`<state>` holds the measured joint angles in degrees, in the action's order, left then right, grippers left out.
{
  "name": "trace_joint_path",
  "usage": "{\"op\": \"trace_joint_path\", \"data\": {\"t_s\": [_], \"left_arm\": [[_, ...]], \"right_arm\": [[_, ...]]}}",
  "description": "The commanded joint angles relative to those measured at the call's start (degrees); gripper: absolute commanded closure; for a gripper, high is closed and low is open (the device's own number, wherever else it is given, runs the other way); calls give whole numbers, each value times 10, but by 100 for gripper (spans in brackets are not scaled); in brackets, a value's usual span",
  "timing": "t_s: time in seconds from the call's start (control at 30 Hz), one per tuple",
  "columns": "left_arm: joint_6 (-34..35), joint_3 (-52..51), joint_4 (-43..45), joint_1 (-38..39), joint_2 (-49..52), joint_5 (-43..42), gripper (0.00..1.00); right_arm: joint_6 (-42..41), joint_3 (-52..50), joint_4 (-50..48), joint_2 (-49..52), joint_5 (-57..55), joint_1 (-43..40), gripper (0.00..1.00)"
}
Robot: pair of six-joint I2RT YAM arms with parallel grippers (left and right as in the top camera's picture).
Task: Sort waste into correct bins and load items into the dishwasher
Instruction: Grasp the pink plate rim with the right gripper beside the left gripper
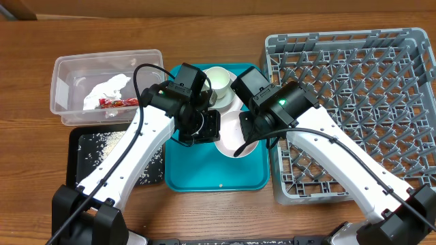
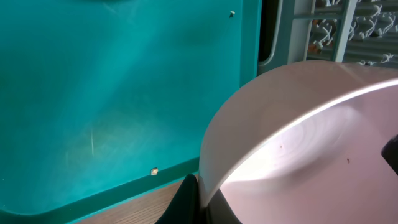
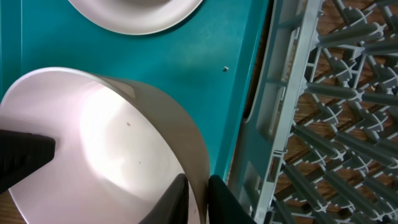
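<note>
A white bowl [image 1: 230, 135] is held over the right part of the teal tray [image 1: 204, 173]. My left gripper [image 1: 210, 126] is shut on its left rim; in the left wrist view the fingers [image 2: 200, 200] pinch the bowl wall [image 2: 311, 143]. My right gripper [image 1: 249, 128] is closing on the bowl's right rim; in the right wrist view its fingers [image 3: 198, 198] straddle the bowl wall [image 3: 106, 143]. The grey dish rack [image 1: 361, 88] stands right of the tray.
A second white cup or bowl [image 1: 219, 85] sits at the tray's back, partly under the arms. A clear bin [image 1: 68, 75] with crumpled paper and a red wrapper is at the back left. A black tray [image 1: 88, 146] with scattered crumbs lies in front of it.
</note>
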<state>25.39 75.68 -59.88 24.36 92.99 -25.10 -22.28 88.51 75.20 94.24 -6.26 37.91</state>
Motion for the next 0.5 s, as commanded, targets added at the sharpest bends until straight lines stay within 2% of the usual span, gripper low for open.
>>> {"op": "trace_joint_path", "data": {"t_s": [0.0, 0.23, 0.33, 0.47], "left_arm": [[4, 3, 3, 2, -12, -15, 96], [4, 3, 3, 2, -12, -15, 96], [4, 3, 3, 2, -12, -15, 96], [4, 3, 3, 2, -12, -15, 96]], "right_arm": [[-1, 15, -2, 1, -1, 0, 87], [-1, 15, -7, 1, -1, 0, 91], [-1, 15, -7, 1, -1, 0, 96], [-1, 15, -7, 1, -1, 0, 96]]}}
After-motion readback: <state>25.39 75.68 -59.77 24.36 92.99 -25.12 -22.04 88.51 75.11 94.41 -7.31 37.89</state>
